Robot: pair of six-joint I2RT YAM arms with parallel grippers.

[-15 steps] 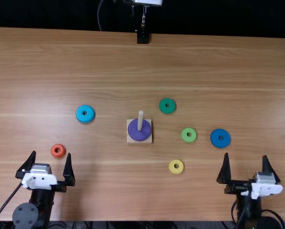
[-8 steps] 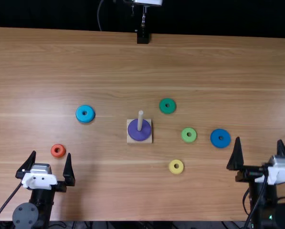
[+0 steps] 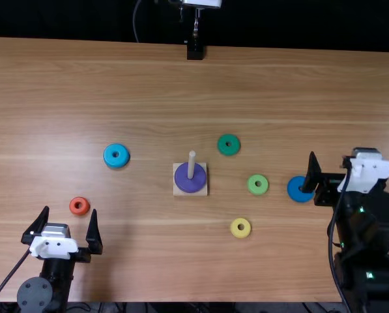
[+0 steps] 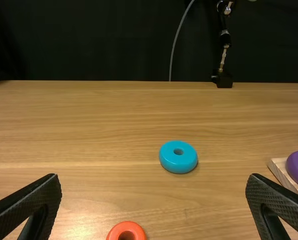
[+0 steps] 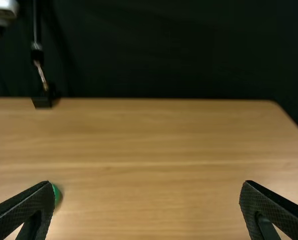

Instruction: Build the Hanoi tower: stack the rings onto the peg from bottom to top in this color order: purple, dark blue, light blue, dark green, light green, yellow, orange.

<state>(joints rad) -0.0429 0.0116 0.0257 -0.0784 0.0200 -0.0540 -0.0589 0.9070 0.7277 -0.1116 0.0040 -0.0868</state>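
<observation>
My left gripper (image 3: 70, 210) stands open by the orange ring (image 3: 79, 206); in the left wrist view this gripper (image 4: 153, 178) has the orange ring (image 4: 126, 232) between and below its fingertips. The purple ring (image 3: 185, 182) lies on the wooden base around the peg (image 3: 191, 164). Light blue (image 3: 116, 155) is left of it, dark green (image 3: 229, 145) behind right, light green (image 3: 258, 184) right, yellow (image 3: 240, 227) front right. My right gripper (image 3: 345, 161) is open, its left finger partly over the dark blue ring (image 3: 296, 189). In its wrist view the gripper (image 5: 147, 184) holds nothing.
A black stand (image 3: 195, 50) is at the table's far edge, with a dark curtain behind. The wooden table (image 3: 148, 261) carries the loose rings around the peg base. The right arm's links extend over the table's right side.
The right gripper first moved right, then forward and toward the table's far side, arriving beside the dark blue ring. The left arm and all the rings have kept their places.
</observation>
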